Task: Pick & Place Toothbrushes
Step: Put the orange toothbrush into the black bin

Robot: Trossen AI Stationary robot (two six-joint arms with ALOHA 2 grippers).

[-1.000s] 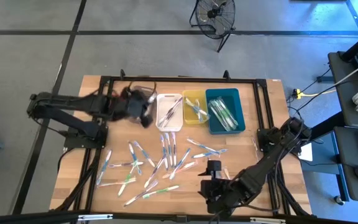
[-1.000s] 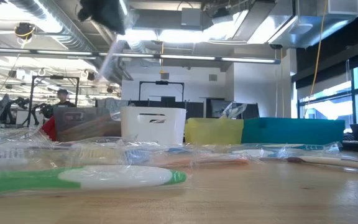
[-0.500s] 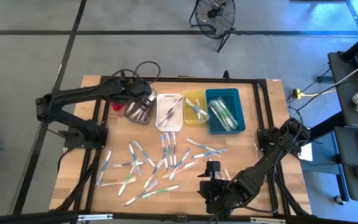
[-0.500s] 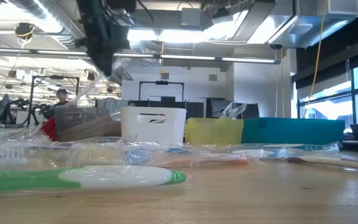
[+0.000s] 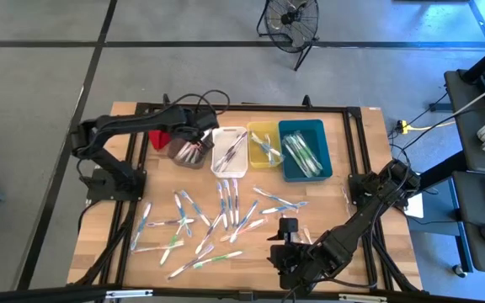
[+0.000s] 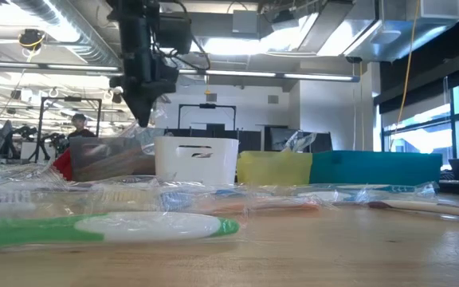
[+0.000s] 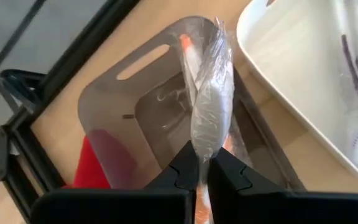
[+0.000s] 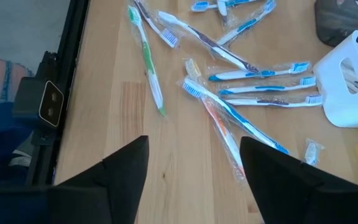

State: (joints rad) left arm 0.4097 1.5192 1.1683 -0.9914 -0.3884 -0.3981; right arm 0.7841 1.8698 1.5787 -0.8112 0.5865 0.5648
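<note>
- A pale wooden table (image 5: 360, 168) framed by black rails fills the overhead view, holding everything within both arms' reach.
- Along its far edge sits a row of four rectangular plastic bins, side by side: a translucent grey bin (image 5: 188, 151), a white bin (image 5: 229, 151), a yellow bin (image 5: 263, 145) and a teal bin (image 5: 305, 150). Each already holds a few brushes; the separate colours suggest the brushes are sorted into them.
- The left arm reaches across from the table's left side, so its left gripper (image 7: 203, 167) hangs directly over the grey bin, well placed for a drop.
- The right arm is folded low at the near edge; the right gripper (image 8: 191, 158) points at the loose pile with its two fingers spread wide and nothing between them, seemingly lining up a next pick.
- Over a dozen thin plastic-wrapped toothbrushes (image 5: 226, 202), white mixed with blue, green and pink, lie scattered across the table's middle, some overlapping, all still to be picked up.
- One wrapped toothbrush with an orange end (image 7: 210, 106) is clenched between the left gripper's closed jaws, pinched by its crinkled wrapper so it points down into the grey bin; release has not happened.
- A small red object (image 7: 95, 165) lies just beside the grey bin, touching or nearly touching its outer wall.
</note>
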